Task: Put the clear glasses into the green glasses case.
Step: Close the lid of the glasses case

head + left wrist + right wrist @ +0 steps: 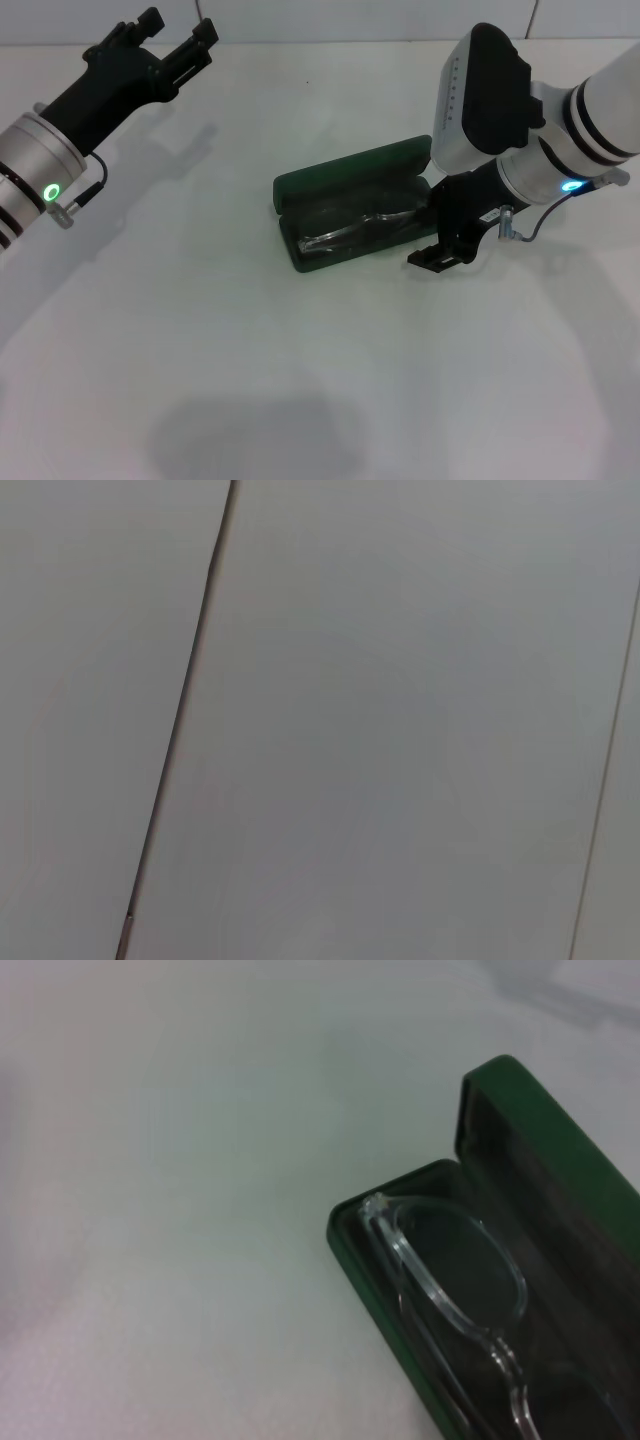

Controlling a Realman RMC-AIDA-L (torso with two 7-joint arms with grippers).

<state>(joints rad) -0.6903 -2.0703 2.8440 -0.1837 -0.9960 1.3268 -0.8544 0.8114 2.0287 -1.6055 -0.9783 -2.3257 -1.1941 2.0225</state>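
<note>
One clear glasses (pixel 455 1280); one green glasses case (pixel 345 180).

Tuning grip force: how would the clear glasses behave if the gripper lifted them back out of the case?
Probably light: the clear glasses have a thin frame. Likely slippery, since the plastic looks smooth and glossy. Thin arms may flex or snag on the green glasses case wall around them.

clear glasses (pixel 360 228) inside open green glasses case (pixel 300 187), right claw (pixel 447 245) just right of case
</note>
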